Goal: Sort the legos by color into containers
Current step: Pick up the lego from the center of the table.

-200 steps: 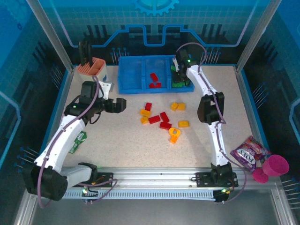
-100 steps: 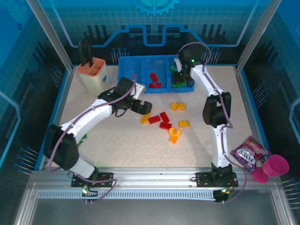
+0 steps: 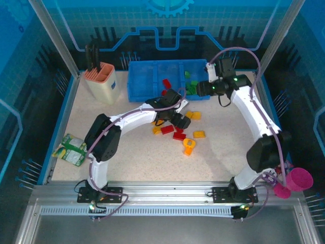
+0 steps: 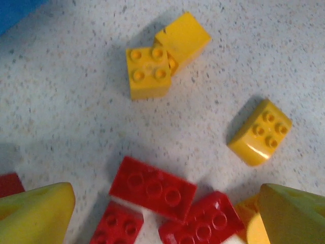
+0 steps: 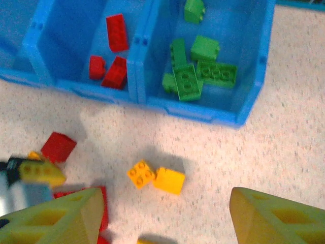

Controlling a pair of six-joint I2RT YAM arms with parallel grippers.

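The speckled beige worktop (image 3: 132, 157) carries a long blue plastic tray (image 3: 141, 80) at its far side. Its left compartment is bare, the middle one holds small red plastic bricks (image 5: 116, 31), and the right one holds green plastic bricks (image 5: 195, 76). The loose red and yellow-orange legos (image 3: 179, 135) lie scattered on the worktop near the tray's front wall.

The right fingers (image 5: 56, 218) stand wide apart with nothing between them, over the worktop just in front of the green compartment. The left fingers (image 4: 35, 213) are also spread wide and empty, straddling a cluster of red bricks.

The step in hand looks like a pick of the yellow bricks by the tray. The long red three-stud brick (image 4: 152, 187) lies between the tips but is not the target, and two more red bricks crowd its near side; they may be touching it, though the view's lower edge cuts them off. The fingers should close across one yellow brick's width and come straight down, so that a neighbour is not pinched too. The red bricks belong in the middle compartment. The yellow-orange four-stud brick (image 4: 149, 72) and its like would suit the bare left one.
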